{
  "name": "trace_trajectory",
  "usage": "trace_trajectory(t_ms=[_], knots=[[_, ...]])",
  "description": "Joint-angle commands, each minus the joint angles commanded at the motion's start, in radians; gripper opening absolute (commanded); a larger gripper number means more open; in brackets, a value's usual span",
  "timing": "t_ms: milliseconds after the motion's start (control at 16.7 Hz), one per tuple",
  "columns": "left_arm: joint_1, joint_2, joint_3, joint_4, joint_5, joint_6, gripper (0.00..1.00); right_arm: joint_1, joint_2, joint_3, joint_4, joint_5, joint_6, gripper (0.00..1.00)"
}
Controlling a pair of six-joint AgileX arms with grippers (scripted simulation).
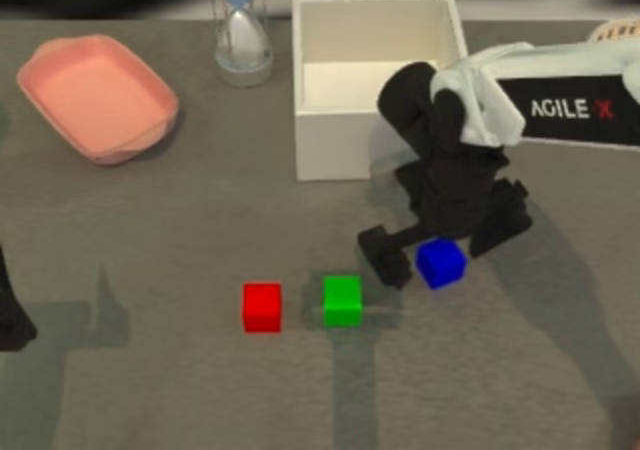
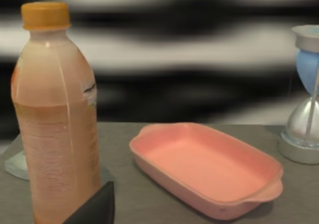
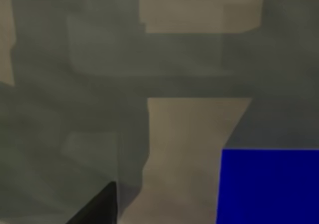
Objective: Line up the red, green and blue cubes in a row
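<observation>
The red cube [image 1: 262, 306] and the green cube [image 1: 342, 300] sit side by side near the table's middle front. To the right of the green one and slightly farther back, the blue cube [image 1: 441, 263] rests a little turned. My right gripper [image 1: 445, 244] is open and low over the blue cube, one finger on each side with a gap to it. In the right wrist view the blue cube [image 3: 269, 186] is apart from the one finger [image 3: 102, 209] that shows. My left gripper [image 1: 10, 320] is parked at the table's left edge, open.
A white open box [image 1: 370, 142] stands behind the right arm. A pink dish [image 1: 60, 50] lies at the back left, with an hourglass [image 1: 241, 30] beside it. The left wrist view shows an orange-capped bottle [image 2: 55, 119], the pink dish [image 2: 259, 194] and the hourglass [image 2: 305, 129].
</observation>
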Motion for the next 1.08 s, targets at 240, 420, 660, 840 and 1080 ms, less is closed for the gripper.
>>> trace_trajectory(t_ms=[240, 420, 660, 840, 1080], knots=[[0.000, 0.000, 0.000, 0.000, 0.000, 0.000, 1.00, 0.000, 0.000, 0.000, 0.000, 0.000, 0.000, 0.47], [0.000, 0.000, 0.000, 0.000, 0.000, 0.000, 1.00, 0.000, 0.000, 0.000, 0.000, 0.000, 0.000, 0.25], [0.000, 0.000, 0.000, 0.000, 0.000, 0.000, 1.00, 0.000, 0.000, 0.000, 0.000, 0.000, 0.000, 0.00], [0.000, 0.000, 0.000, 0.000, 0.000, 0.000, 1.00, 0.000, 0.000, 0.000, 0.000, 0.000, 0.000, 0.00], [0.000, 0.000, 0.000, 0.000, 0.000, 0.000, 1.00, 0.000, 0.000, 0.000, 0.000, 0.000, 0.000, 0.00]])
